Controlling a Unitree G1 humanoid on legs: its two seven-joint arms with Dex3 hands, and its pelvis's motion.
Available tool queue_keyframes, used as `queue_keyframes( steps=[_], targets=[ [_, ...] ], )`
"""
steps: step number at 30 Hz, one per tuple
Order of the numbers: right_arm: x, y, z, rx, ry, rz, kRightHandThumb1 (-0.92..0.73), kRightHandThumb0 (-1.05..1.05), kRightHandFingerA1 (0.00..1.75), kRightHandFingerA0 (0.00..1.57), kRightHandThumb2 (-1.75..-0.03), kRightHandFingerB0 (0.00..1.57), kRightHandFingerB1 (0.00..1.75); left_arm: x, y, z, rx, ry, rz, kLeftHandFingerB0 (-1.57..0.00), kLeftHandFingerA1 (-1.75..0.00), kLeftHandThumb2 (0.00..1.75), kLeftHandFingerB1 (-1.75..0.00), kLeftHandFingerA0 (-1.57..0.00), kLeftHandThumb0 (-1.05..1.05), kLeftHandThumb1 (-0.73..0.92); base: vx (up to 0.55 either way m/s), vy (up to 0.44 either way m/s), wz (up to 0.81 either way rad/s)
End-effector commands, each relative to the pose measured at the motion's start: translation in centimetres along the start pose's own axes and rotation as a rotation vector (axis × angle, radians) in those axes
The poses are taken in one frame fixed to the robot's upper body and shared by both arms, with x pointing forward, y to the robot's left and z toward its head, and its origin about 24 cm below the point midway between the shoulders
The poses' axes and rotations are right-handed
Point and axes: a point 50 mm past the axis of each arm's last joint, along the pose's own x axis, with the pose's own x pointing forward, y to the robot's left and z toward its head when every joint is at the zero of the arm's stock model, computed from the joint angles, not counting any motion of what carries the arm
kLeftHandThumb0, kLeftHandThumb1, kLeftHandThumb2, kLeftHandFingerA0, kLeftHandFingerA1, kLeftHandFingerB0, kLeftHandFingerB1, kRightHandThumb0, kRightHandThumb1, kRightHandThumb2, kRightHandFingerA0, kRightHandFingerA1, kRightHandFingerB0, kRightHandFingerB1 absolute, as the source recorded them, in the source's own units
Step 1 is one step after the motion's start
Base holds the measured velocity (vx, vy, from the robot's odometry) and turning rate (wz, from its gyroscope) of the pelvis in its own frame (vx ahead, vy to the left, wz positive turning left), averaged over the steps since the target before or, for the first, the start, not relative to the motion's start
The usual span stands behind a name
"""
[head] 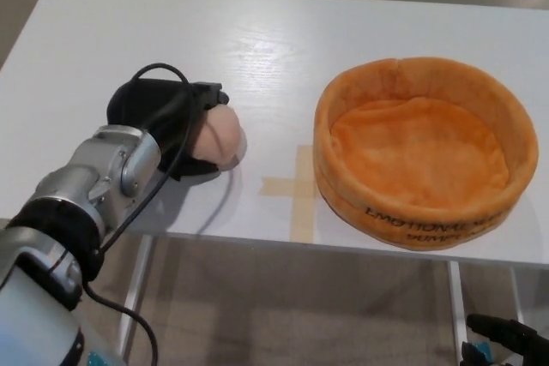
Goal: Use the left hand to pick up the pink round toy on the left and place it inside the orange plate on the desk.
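Note:
The pink round toy (223, 136) rests on the white desk (283, 32), left of the orange plate (426, 212). My left hand (163, 117) is wrapped around the toy's left side. Its fingers curl over the top and the thumb sits under the near side, so only the toy's right half shows. The orange plate is a soft round dish with a high rim and nothing in it, about a hand's width to the right of the toy. A small part of my right hand (506, 339) shows low at the bottom right, below the desk edge.
A cross of beige tape (296, 184) lies on the desk between the toy and the plate. A black cable (184, 139) loops over my left wrist. The desk's front edge runs just below the hand and plate, with table legs and floor beneath.

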Motion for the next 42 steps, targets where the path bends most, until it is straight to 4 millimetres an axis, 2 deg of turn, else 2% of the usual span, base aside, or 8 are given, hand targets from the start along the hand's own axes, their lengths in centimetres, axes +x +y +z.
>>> queue_keyframes(
  steps=[1, 14, 16, 18, 25, 28, 30, 42],
  targets=[
    [-0.3, 0.1, -0.7, 0.016, 0.014, -0.003, -0.60, -0.19, 0.82, 0.69, -0.56, 0.72, 0.57, -0.3, 0.0, 0.7, 0.051, -0.071, 0.152, -0.77, -1.67, 0.67, -0.66, -0.73, -0.35, 0.85, 0.00, 0.000, 0.00],
    [-0.2, 0.1, -0.5, 0.004, 0.008, -0.001, -0.61, -0.19, 0.85, 0.69, -0.57, 0.72, 0.57, 0.4, 7.9, 1.9, -0.044, -0.224, 0.480, -0.72, -1.75, 0.57, -0.93, -0.75, -0.22, 0.71, 0.00, 0.000, 0.00],
    [-0.3, 0.0, -0.6, 0.001, 0.008, 0.002, -0.62, -0.20, 0.84, 0.69, -0.57, 0.71, 0.56, 0.5, 8.9, 2.3, -0.060, -0.243, 0.500, -0.75, -1.35, 0.88, -0.94, -1.06, -0.34, 0.53, 0.00, 0.000, 0.00],
    [-0.3, 0.0, -0.6, 0.011, 0.005, 0.000, -0.59, -0.19, 0.81, 0.69, -0.58, 0.72, 0.58, 0.5, 10.2, 3.1, -0.074, -0.286, 0.537, -0.51, -1.75, 0.59, -1.52, -0.71, -0.22, 0.72, 0.00, 0.000, 0.00],
    [-0.2, 0.2, -0.3, 0.009, 0.004, 0.002, -0.61, -0.19, 0.84, 0.67, -0.57, 0.71, 0.57, 0.3, 12.0, 7.5, -0.096, -0.450, 0.555, -0.86, -1.53, 0.59, -0.50, -0.88, -0.28, 0.66, 0.00, 0.000, 0.00],
    [-0.2, 0.3, -0.4, 0.007, 0.002, 0.004, -0.60, -0.19, 0.81, 0.66, -0.60, 0.71, 0.59, 0.5, 11.3, 9.9, -0.158, -0.510, 0.484, -0.82, -1.55, 0.69, -1.07, -0.91, -0.38, 0.60, 0.00, 0.000, 0.00],
    [-0.3, 0.3, -0.5, 0.010, 0.002, 0.006, -0.60, -0.19, 0.84, 0.66, -0.58, 0.71, 0.59, 0.6, 10.3, 12.0, -0.187, -0.548, 0.417, -0.90, -1.60, 0.60, -0.66, -0.81, -0.29, 0.67, 0.00, 0.000, 0.00],
    [-0.3, 0.4, -0.6, 0.002, 0.006, 0.006, -0.60, -0.21, 0.88, 0.73, -0.60, 0.70, 0.58, 1.1, 6.8, 18.1, -0.260, -0.607, 0.256, -0.85, -1.48, 0.63, -0.61, -0.85, -0.21, 0.68, 0.00, 0.000, 0.00]
  ],
)
